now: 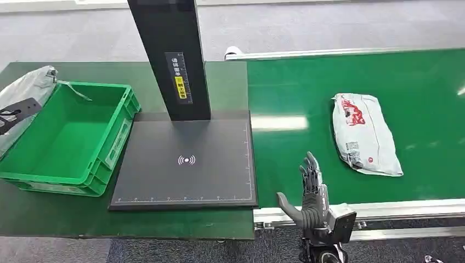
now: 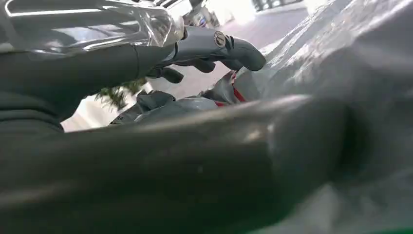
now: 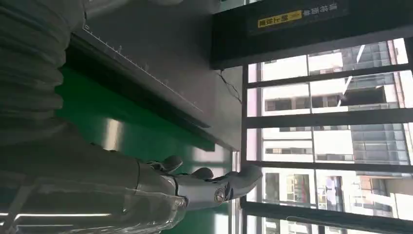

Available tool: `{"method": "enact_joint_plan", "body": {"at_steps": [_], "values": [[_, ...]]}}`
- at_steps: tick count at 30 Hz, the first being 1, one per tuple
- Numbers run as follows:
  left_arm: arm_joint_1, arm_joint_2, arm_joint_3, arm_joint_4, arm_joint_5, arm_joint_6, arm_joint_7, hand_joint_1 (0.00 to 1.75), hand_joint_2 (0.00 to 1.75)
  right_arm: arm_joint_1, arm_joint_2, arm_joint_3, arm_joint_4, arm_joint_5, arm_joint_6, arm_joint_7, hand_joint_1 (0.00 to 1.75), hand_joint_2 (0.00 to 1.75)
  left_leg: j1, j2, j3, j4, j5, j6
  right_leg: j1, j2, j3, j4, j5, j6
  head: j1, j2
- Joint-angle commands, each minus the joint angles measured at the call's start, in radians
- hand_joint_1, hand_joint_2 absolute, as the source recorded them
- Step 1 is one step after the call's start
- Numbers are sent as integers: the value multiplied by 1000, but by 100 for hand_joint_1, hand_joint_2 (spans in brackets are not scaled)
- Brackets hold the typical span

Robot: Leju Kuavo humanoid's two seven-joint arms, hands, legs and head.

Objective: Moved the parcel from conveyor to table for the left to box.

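The right hand (image 1: 311,193) stands at the near edge of the conveyor (image 1: 356,82), palm upright, its fingers (image 1: 310,171) stretched straight and apart, the thumb stuck out toward the table side; it holds nothing. In its wrist view the same fingers (image 3: 234,181) point up toward the windows.

The left hand (image 2: 204,48) sits at the far left edge of the table (image 1: 66,219), beside the green crate (image 1: 66,137). Its fingers stretch out open beside grey plastic wrapping in the wrist view, pressed against a grey bag (image 1: 24,98) that lies along the crate's outer wall, but it does not grip that bag.

The parcel (image 1: 364,134), a grey-white mailer with red print, lies flat on the belt, well apart from the right hand, toward the conveyor's right side.

Between crate and conveyor a black scanner pad (image 1: 186,161) lies on the table, with a dark post (image 1: 170,55) rising from its far edge.
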Motion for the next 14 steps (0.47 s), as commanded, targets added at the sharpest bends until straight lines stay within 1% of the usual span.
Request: {"method": "enact_joint_plan", "body": {"at_steps": [1,2,5,8,9,10,14], "values": [[-31,-30,82,93,6,-31,23,3,0,-15,9,-33,52,4,4,11,0,175,0,-2,1,-1,0,1,0,-1,1,-1,0,0,0,0],[-33,-30,82,91,5,-40,28,0,0,-16,11,-33,55,5,5,12,0,175,0,-2,1,-1,1,1,0,-1,2,-1,0,0,0,0],[-24,-32,83,82,-1,-17,59,0,0,-16,14,-32,54,9,7,14,0,175,0,-1,1,-1,1,1,0,-1,2,-2,1,0,0,0],[-21,-31,85,83,-1,-14,60,0,0,-15,14,-31,52,10,7,14,0,175,0,-1,1,-1,1,1,0,-1,1,-2,1,0,0,0],[-16,-31,82,75,-6,5,63,21,0,-12,14,-32,47,13,8,16,0,175,0,-1,0,-1,1,1,0,-1,1,-1,0,0,0,0],[-7,-32,83,67,-8,58,63,175,0,-6,14,-36,39,15,5,19,0,175,0,-1,1,-1,0,1,0,-1,1,-1,0,0,0,0],[30,-38,94,43,-12,244,28,175,0,19,4,-44,-1,-3,-6,33,0,175,0,-2,1,-1,1,1,0,-1,1,-1,0,0,0,0]]}}
